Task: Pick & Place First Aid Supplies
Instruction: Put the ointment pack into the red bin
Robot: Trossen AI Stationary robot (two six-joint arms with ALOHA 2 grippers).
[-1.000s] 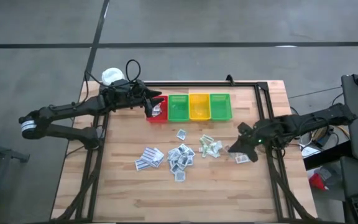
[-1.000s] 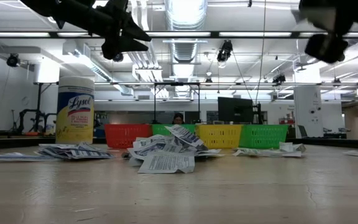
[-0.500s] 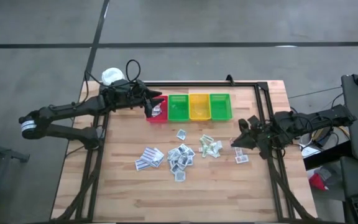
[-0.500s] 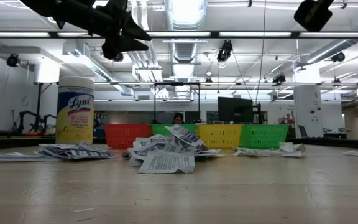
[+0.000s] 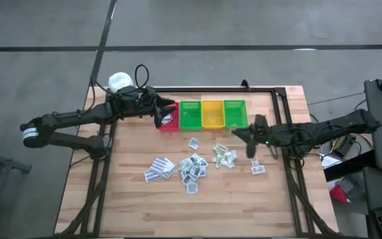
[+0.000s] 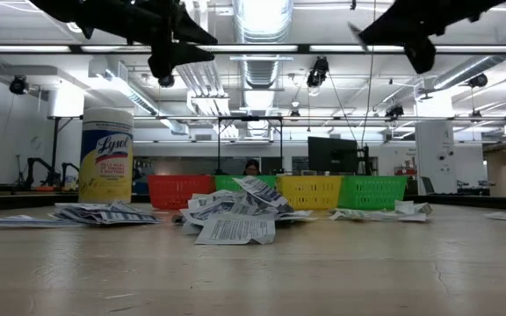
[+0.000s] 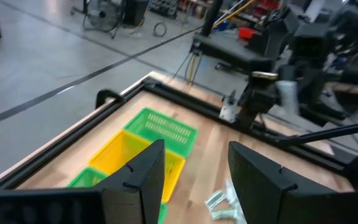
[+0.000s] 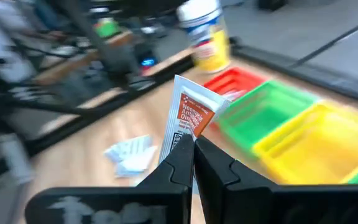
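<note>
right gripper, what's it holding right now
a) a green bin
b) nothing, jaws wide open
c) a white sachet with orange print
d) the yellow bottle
c: in the right wrist view the right gripper is shut on a white sachet with orange print that stands up between its fingers, with the red, green and yellow bins lying beyond it.

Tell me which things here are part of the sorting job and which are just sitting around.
Job:
sachets on the table
orange-print sachet pinched in the right gripper
red bin, green bins, yellow bin
left gripper, open over the red bin

Lying about:
wipes canister
person in the background
</note>
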